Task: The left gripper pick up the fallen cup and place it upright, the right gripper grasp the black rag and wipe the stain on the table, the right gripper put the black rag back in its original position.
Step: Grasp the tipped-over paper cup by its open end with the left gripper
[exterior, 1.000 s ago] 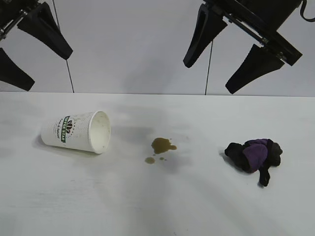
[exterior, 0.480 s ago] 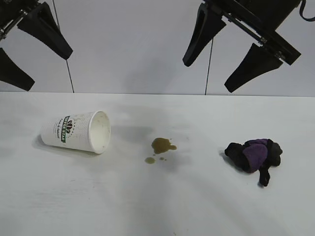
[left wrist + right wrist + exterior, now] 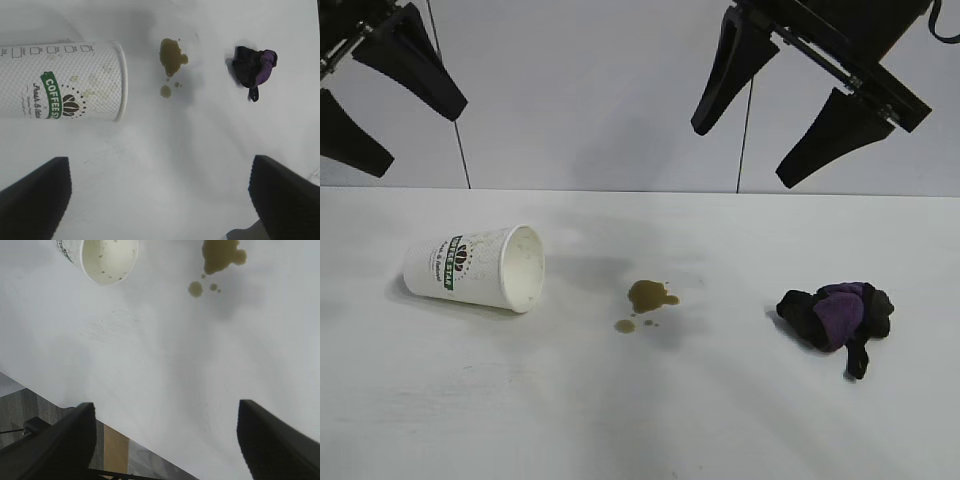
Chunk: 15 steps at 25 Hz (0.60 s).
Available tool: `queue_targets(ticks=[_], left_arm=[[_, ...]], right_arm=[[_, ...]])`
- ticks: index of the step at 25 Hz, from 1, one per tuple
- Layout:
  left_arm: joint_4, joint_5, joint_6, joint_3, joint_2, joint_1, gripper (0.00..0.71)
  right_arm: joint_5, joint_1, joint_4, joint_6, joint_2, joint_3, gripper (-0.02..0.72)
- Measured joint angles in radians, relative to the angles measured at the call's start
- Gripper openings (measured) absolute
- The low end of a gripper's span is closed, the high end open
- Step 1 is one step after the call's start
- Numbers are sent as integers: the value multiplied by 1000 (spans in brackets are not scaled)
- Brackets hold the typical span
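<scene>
Since a second ago, the left end effector (image 3: 370,100) has been shifting slightly at the top left of the exterior view, its lower finger sitting a little higher than before; everything on the desk is lying where it was. Its two wedge-shaped fingers (image 3: 35,197) are standing spread wide apart, holding nothing, and it is hanging well above the desk (image 3: 640,420), over the fallen cup.

The right end effector (image 3: 780,115) is hanging at the top right, its long pointed fingers (image 3: 47,440) also parted widely with nothing between them, high above the stretch of desk between the stain and the rag.

The cup (image 3: 475,267), a white paper cup, is lying on its side at the left of the desk, its open mouth facing toward the stain. In the left wrist view its green band is reading "COFFEE" (image 3: 52,95) beside a black coffee-bean emblem, with a line of smaller script I cannot make out and a row of small printed check boxes along its side. In the right wrist view the white inside is showing brownish specks.

The stain (image 3: 650,296), a brownish-olive blotch with a few droplets beside it, is sitting near the desk's middle, apart from the cup's mouth.

The black rag (image 3: 837,313), bunched with a purple patch and a black strip trailing from it, is lying at the right, well apart from the stain.
</scene>
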Motion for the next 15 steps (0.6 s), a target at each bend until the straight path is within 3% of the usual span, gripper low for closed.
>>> queue_targets(ticks=[3, 6, 11, 15], left_arm=[[69, 10, 125, -79, 0, -54, 695], [218, 10, 218, -124, 0, -116, 695], [517, -5, 259, -128, 0, -236, 695], [646, -47, 267, -128, 0, -310, 695]], right_arm=[[0, 0, 0, 0, 0, 0, 537], [0, 0, 0, 0, 0, 0, 537], [0, 0, 0, 0, 0, 0, 537], [0, 0, 1, 0, 0, 0, 537]])
